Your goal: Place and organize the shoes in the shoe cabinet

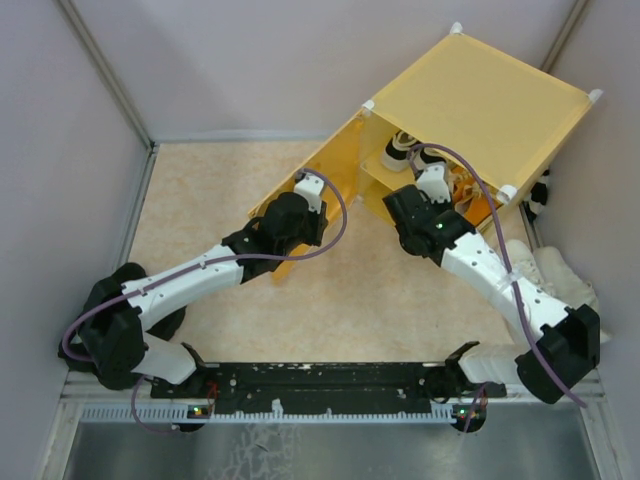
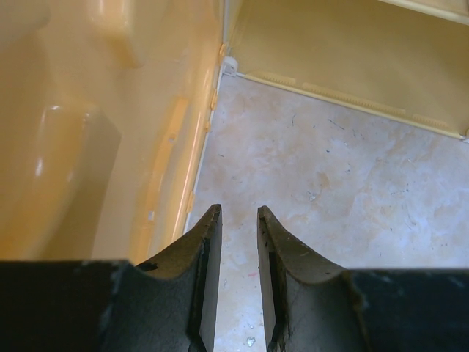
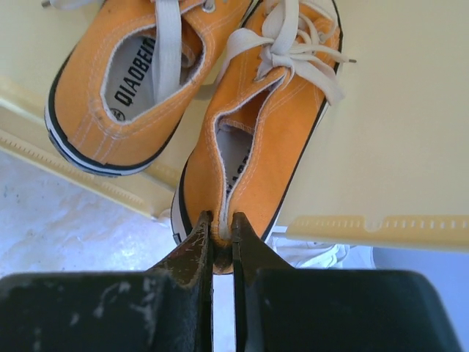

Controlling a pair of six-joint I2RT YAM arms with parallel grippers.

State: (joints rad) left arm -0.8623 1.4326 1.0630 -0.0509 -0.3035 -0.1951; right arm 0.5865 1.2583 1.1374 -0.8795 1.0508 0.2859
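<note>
The yellow shoe cabinet (image 1: 480,95) stands at the back right with its door (image 1: 315,185) swung open to the left. My right gripper (image 3: 222,218) is shut on the heel of an orange shoe (image 3: 256,139) that lies on a yellow panel inside the cabinet, beside the other orange shoe (image 3: 124,88). In the top view this gripper (image 1: 432,185) is at the cabinet opening. A black-and-white pair (image 1: 405,148) sits in the compartment beside it. My left gripper (image 2: 238,213) is slightly open and empty, over the floor next to the door (image 2: 88,132).
An off-white pair (image 1: 545,270) lies on the floor right of the cabinet, by my right arm. A black-and-white object (image 1: 540,195) shows at the cabinet's right corner. Grey walls close in on both sides. The beige marbled floor (image 1: 340,300) runs between the arms.
</note>
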